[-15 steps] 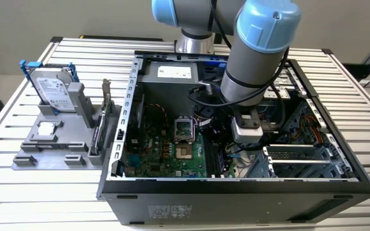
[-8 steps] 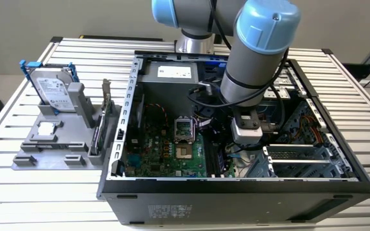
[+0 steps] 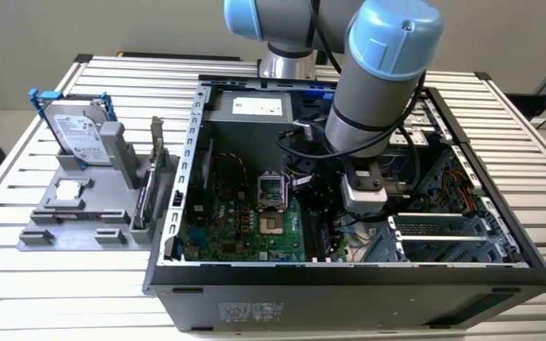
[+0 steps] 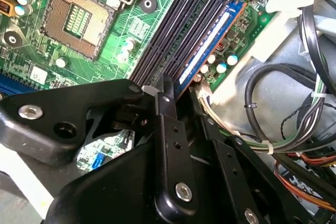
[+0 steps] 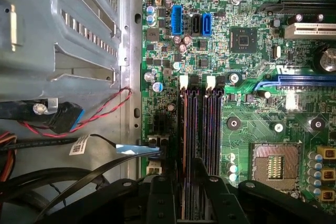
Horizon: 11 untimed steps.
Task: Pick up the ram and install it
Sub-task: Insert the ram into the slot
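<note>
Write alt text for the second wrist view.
The black gripper presses down over the ram, a blue-edged stick standing in the outermost of four parallel memory slots on a green motherboard. An empty processor socket sits beyond the slots, and bundled cables run alongside.

The grey-and-blue jointed robot arm point(image 3: 379, 92) reaches steeply down, wrist vertical. Its black metal gripper point(image 4: 167, 95) hangs low, fingers point(image 4: 170, 129) drawn close together, nearly pinched, in the second wrist view.
</note>
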{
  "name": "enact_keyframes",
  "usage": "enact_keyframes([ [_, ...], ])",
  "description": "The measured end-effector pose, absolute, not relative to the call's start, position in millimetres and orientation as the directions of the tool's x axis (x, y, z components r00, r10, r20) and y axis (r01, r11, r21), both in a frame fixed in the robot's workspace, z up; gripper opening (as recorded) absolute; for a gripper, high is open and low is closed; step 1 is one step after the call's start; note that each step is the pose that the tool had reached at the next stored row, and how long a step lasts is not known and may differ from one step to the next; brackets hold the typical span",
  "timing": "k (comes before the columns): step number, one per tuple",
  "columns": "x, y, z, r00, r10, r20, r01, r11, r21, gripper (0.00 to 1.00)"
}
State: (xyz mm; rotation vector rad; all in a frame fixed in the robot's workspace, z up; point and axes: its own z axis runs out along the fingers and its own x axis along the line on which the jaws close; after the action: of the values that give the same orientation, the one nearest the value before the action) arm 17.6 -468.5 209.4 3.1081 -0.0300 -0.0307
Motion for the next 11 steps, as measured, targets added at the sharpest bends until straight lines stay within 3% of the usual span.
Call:
enact_keyframes([
  [11,18,-469,228,1.000,-0.020,-0.020,-0.019,-0.999,0.032,1.00],
])
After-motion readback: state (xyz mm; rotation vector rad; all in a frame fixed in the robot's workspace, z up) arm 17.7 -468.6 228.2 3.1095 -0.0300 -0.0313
